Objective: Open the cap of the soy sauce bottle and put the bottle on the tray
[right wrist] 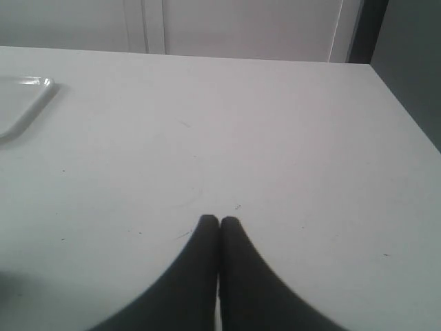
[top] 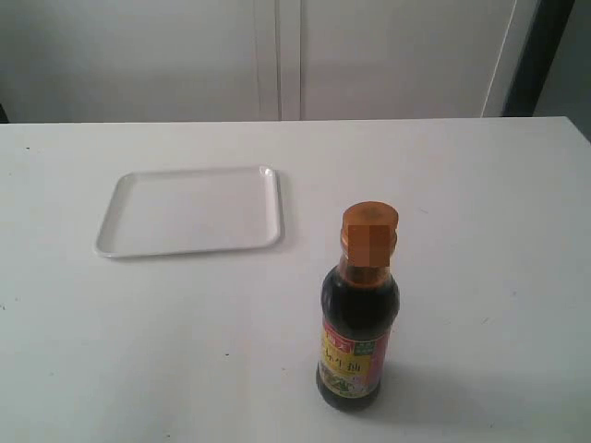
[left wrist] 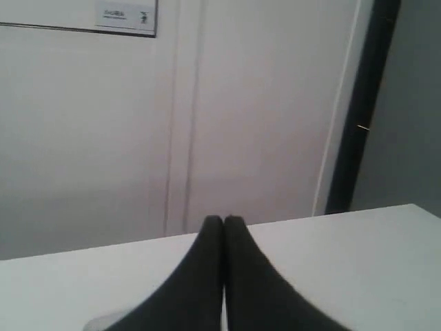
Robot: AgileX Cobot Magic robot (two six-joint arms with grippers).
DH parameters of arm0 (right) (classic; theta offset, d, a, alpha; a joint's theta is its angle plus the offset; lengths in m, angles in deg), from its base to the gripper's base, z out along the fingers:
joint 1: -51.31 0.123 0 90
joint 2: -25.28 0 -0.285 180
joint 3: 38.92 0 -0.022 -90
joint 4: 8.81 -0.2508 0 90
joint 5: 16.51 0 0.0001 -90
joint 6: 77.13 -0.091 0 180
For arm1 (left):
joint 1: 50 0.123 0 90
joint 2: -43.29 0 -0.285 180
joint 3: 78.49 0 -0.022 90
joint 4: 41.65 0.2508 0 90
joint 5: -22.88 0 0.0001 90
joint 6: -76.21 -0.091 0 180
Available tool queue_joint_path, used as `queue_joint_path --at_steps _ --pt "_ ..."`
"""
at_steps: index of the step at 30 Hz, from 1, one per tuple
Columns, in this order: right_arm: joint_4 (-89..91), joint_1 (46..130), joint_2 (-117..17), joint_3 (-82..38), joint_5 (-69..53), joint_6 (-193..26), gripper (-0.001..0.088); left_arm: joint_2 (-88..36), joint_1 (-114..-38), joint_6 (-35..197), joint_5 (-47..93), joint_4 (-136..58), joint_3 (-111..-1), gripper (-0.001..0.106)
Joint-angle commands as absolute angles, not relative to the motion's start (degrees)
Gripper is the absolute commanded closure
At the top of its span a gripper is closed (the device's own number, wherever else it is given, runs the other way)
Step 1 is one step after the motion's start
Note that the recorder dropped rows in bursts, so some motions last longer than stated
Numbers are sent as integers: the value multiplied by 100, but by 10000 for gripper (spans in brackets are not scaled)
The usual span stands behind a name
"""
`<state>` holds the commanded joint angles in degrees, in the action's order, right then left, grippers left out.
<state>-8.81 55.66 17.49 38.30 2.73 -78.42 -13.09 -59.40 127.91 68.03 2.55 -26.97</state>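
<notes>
The soy sauce bottle (top: 357, 318) stands upright on the white table near the front, right of centre, dark liquid inside and a yellow-and-red label low on its body. Its orange-gold cap (top: 369, 233) sits closed on the neck. The white tray (top: 189, 210) lies flat to the bottle's left and farther back; one corner of the tray (right wrist: 21, 103) shows in the right wrist view. Neither arm appears in the exterior view. My left gripper (left wrist: 222, 219) is shut with nothing between its black fingers. My right gripper (right wrist: 219, 219) is likewise shut and empty over bare table.
The white table (top: 480, 203) ends at a far edge against a pale wall with panel seams. A dark vertical strip (top: 536, 55) stands at the back right. The table's right edge (right wrist: 406, 110) shows in the right wrist view.
</notes>
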Motion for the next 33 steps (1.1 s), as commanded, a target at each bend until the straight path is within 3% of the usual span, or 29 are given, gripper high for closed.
queue_joint_path --at_steps 13,20,27,30,33 --pt "-881 5566 1749 3830 273 -7842 868 -2279 -5940 13675 9284 2176 -3173 1053" --pt "-881 5566 1749 3830 273 -7842 868 -2582 -6037 13923 9285 2752 -3355 1053" --pt "-881 5566 1749 3830 273 -7842 868 -2812 -6662 13957 9285 2784 -3668 1048" --pt "-881 5566 1749 3830 273 -7842 868 -2907 -6947 13957 9285 2742 -3804 927" --pt "-881 5566 1749 3830 273 -7842 868 -3004 -7234 13957 9285 2613 -3889 628"
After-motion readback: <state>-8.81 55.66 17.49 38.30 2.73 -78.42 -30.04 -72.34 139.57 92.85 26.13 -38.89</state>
